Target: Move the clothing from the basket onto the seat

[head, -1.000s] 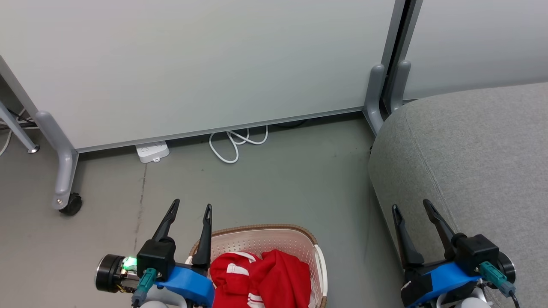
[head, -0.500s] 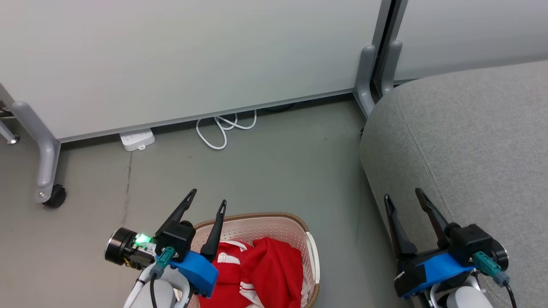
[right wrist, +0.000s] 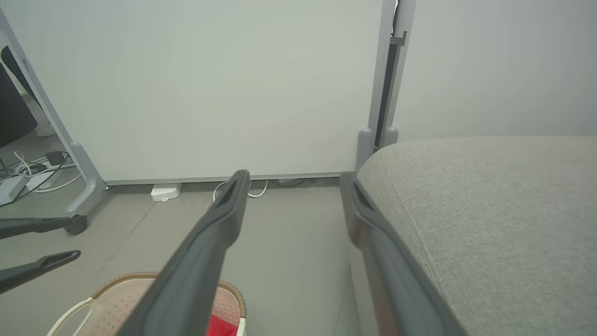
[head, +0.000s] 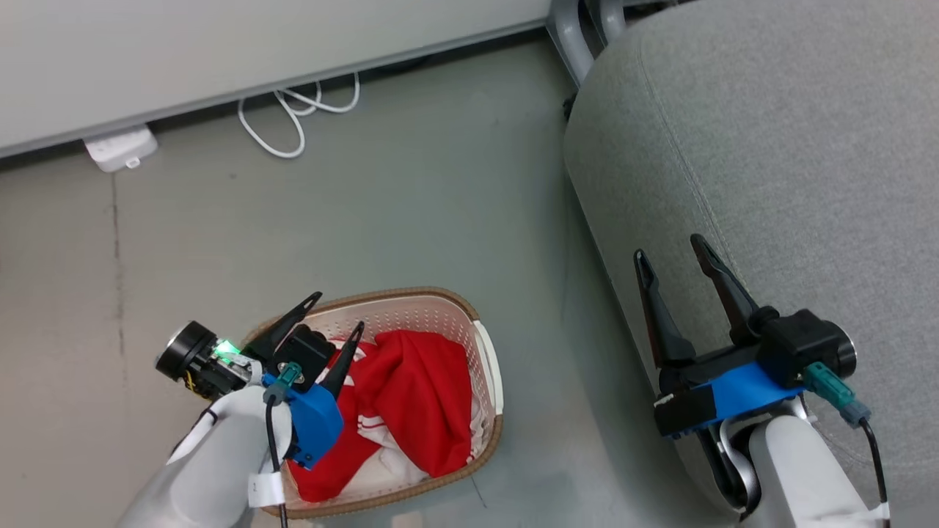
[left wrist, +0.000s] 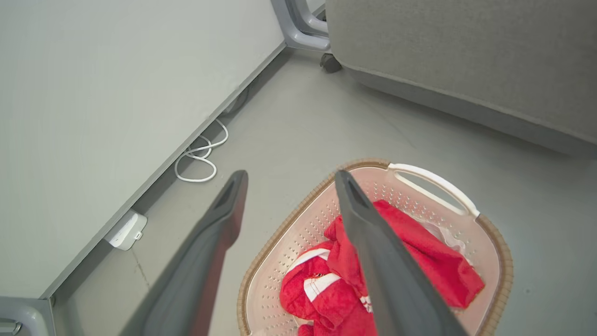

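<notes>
Red clothing point(head: 411, 389) still in basket point(head: 411, 292); left tool point(head: 340, 309), released and empty, has moved over it to grab; right tool point(head: 667, 246) also released.

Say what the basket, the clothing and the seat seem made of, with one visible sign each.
The basket: likely moulded plastic, matt cream, with regular punched holes and a brown woven-look rim. The clothing: soft red fabric, perhaps knit, slumped in loose folds; fibre unclear. The seat: grey woven upholstery, matt, showing coarse grain and a stitched seam.
</notes>
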Robot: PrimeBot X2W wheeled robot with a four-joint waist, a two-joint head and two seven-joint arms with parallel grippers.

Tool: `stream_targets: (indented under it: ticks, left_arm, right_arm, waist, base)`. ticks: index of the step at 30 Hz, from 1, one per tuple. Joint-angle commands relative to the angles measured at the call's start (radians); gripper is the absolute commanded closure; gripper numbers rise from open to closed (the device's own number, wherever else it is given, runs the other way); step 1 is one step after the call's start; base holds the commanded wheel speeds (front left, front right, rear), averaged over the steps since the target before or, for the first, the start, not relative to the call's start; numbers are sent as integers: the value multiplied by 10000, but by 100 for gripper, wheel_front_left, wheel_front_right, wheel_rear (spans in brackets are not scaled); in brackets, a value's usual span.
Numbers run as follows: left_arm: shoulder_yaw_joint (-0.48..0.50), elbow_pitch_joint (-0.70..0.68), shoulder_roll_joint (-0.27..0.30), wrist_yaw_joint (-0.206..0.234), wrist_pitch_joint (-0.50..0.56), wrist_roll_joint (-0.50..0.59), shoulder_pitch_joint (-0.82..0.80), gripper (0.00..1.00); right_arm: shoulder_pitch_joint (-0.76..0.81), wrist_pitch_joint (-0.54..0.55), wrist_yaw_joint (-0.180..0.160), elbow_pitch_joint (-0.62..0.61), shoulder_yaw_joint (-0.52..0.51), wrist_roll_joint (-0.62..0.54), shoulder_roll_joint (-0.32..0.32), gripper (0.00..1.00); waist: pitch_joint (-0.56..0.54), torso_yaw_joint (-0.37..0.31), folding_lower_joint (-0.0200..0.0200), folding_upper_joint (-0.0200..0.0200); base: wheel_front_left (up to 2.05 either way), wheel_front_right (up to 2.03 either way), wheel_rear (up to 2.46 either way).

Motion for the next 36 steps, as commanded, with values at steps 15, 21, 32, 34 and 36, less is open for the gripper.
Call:
stream_targets:
  ticks: [15,21,32,34,36]
  left_arm:
    - [-3967,3006,1055,-10,394,-1166,-2643,0]
    - [-5580,3457,1371,-11,993,-1643,-3414,0]
    - [-6897,3657,1772,-11,2210,-2520,-4257,0]
    - [-6965,3602,1835,-11,2363,-2583,-4398,0]
    - [-7018,3581,1896,-11,2531,-2607,-4499,0]
  right_arm:
    - [-1899,-42,4,-670,533,257,-32,0]
    - [-2370,-42,4,-927,593,253,-31,0]
    - [-2906,-42,4,-1449,592,270,-29,0]
    - [-2972,-42,4,-1549,589,286,-31,0]
    - [-3019,-42,4,-1687,570,292,-31,0]
  waist:
    - [3583,-1413,-1,0]
    - [4613,-1587,-1,0]
    - [5930,-1786,-1,0]
    - [6166,-1825,-1,0]
    - [6389,-1868,-1,0]
  base:
    - [0,0,0]
    - [0,0,0]
    - [0,0,0]
    - [0,0,0]
    - [0,0,0]
